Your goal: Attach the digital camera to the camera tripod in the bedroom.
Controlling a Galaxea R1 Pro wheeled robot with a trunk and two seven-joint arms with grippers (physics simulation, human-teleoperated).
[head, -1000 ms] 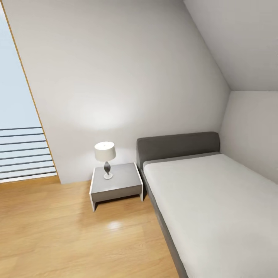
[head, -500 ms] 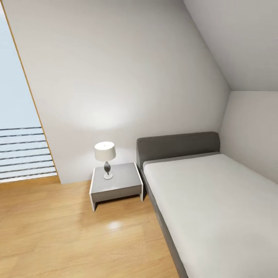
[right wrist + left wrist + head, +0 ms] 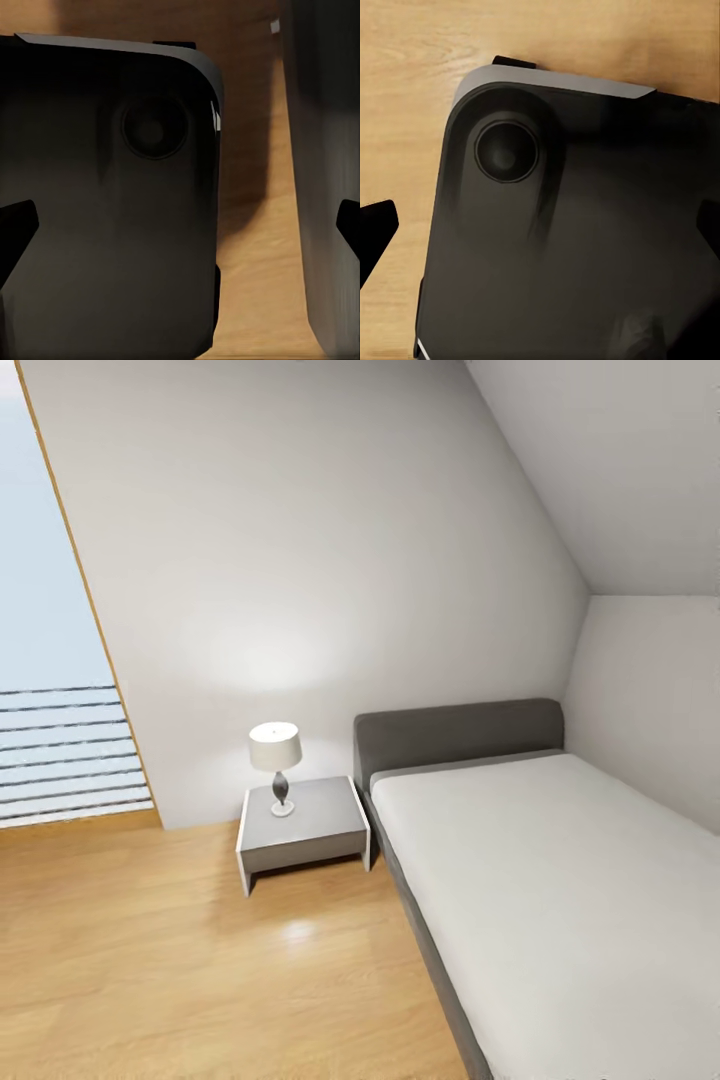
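I face the bedroom's grey bed [image 3: 560, 880] at 3 o'clock, both tools spread and empty, camera and tripod unfound.

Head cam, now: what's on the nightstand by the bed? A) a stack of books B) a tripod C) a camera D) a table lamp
D: a white-shaded table lamp stands on the grey nightstand, which sits against the wall left of the bed.
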